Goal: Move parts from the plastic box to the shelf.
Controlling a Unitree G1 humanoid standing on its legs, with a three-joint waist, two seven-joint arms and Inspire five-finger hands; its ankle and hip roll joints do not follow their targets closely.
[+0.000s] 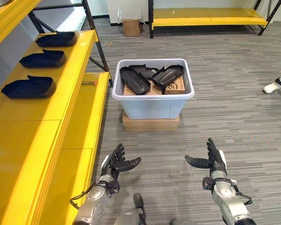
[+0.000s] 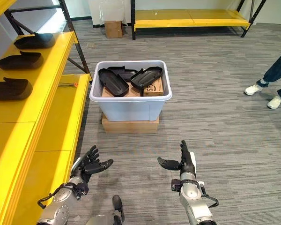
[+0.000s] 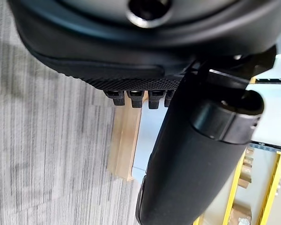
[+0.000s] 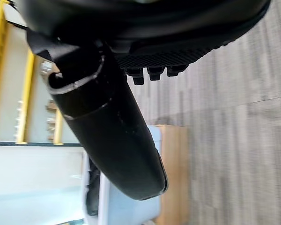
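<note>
Black parts [image 1: 152, 77] are lying in the plastic box [image 1: 153, 104], well ahead of the left hand [image 1: 116, 165] and right hand [image 1: 214, 161], both hovering with fingers spread, about equally near.

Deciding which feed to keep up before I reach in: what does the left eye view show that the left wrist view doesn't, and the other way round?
Left eye view adds: black parts lying in the plastic box, three more parts on the yellow shelf, the right hand open and empty, and a person's shoe at the right edge.
Left wrist view adds: a close look along the left hand, its thumb and fingertips with nothing held between them.
Both: the left hand, the box's pale wall, the cardboard base under it, and the grey carpet.
</note>
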